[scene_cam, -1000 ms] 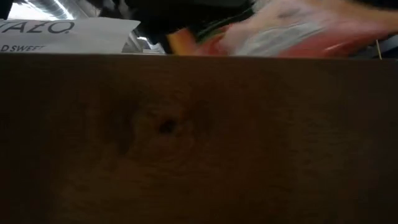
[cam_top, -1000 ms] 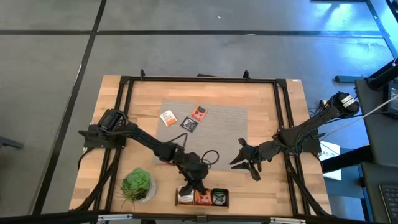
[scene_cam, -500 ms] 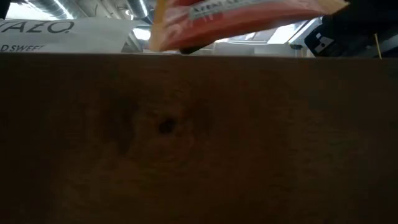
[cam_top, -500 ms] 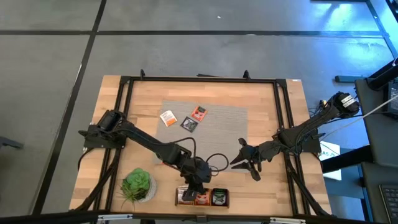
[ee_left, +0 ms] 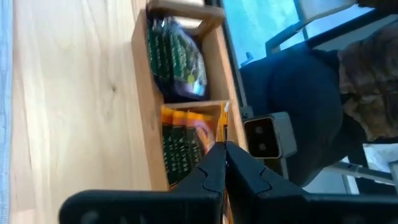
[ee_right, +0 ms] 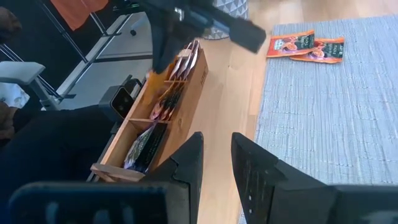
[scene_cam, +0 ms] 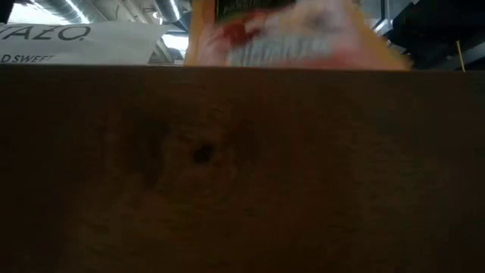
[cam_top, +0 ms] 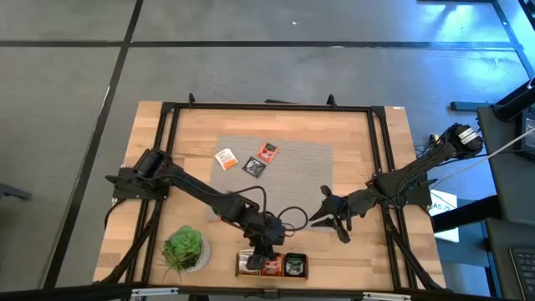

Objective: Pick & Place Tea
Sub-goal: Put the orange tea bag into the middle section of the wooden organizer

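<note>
Pinching shut, edge-on, on what looks like an orange sachet: so stands the left gripper, right above the wooden box at the front edge of the table, over its middle compartment. Waiting off to the side, over the front right corner of the grey mat: the right gripper, fingers partly apart, nothing between them.

Risks, as a judgement:
- Catching the soft packet on the thin divider, then folding it or dropping it into the neighbouring cell with the black sachets.
- Letting go too high, so leaving it standing on the packets already inside, or tipping it over the wall.

At least five more sachets lying on the mat, well apart from the box.

Hard to make out:
- Blurred print on the held packet in the low view, lower part hidden behind the box wall.
- Contact line between fingers and packet barely visible in the left wrist view.
- Number of packets in each cell impossible to count.
</note>
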